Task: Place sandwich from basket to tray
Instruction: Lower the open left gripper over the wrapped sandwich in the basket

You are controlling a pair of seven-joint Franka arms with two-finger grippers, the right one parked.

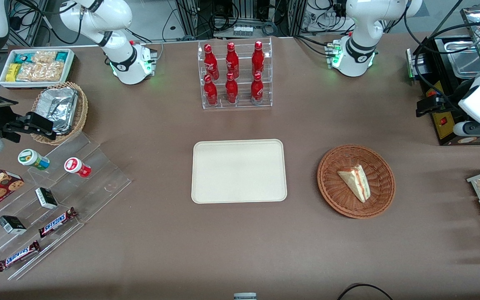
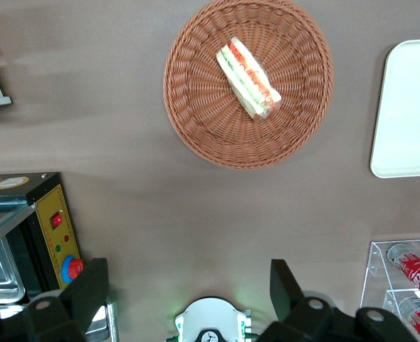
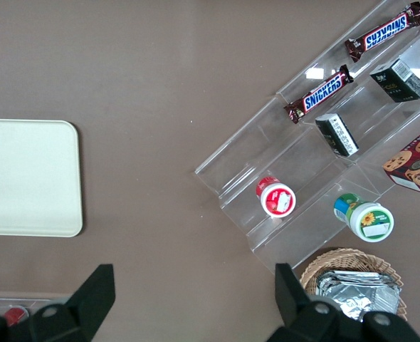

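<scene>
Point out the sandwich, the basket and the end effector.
sandwich [image 1: 354, 182], front view, top bread face.
basket [image 1: 333, 189], front view, woven floor.
end effector [image 2: 189, 288], left wrist view, open, midway between fingertips, above table.

White arm [image 1: 363, 25], black gripper [image 2: 185, 292] fingers (green base LEDs).
</scene>
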